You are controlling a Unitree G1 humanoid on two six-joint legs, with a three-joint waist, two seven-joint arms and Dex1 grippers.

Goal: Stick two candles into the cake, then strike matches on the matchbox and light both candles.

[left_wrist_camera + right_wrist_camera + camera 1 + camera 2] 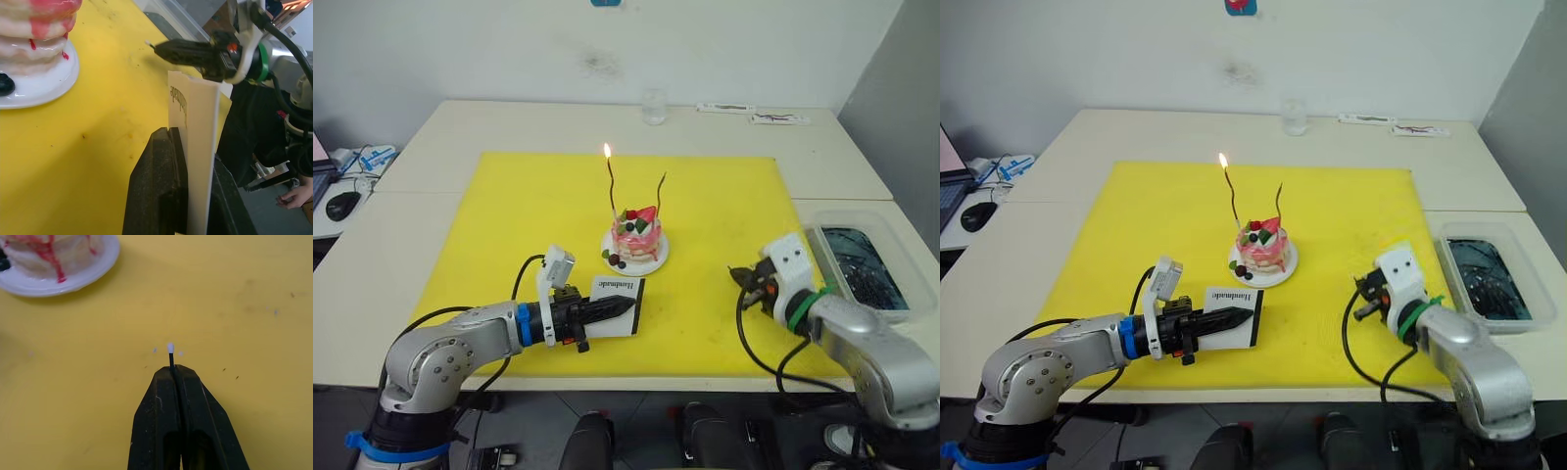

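Head views: the cake [637, 235], pink and layered, sits on a small white plate [651, 262] near the centre of a yellow mat [509, 211] spread over the pale desk [460, 122]. Two thin wavy candles stand upright in the cake: the left candle [611, 186] carries a small flame [607, 150] at its tip, while the right candle [661, 194], at 3 o'clock of the first, is unlit. At 7 o'clock of the cake, near the mat's front edge, the left hand [622, 305] is clenched on the matchbox [617, 296]; the left wrist view shows the white box standing on edge between the two black fingers [156, 186], its "Handmade" lettering facing the cake. At 4 o'clock of the cake, well apart from it, the right hand [736, 274] hangs over the mat near its right edge; in the right wrist view its fingers are pressed together around a match [171, 355], whose pale head projects just beyond the fingertips and points towards the plate. A clear tray [862, 264] with dark contents lies on the desk at 3 o'clock of the right hand, off the mat. A glass [653, 106] stands at 12 o'clock of the cake, beyond the mat's far edge. A computer mouse [342, 205] rests on a lower surface at 9 o'clock of the mat.
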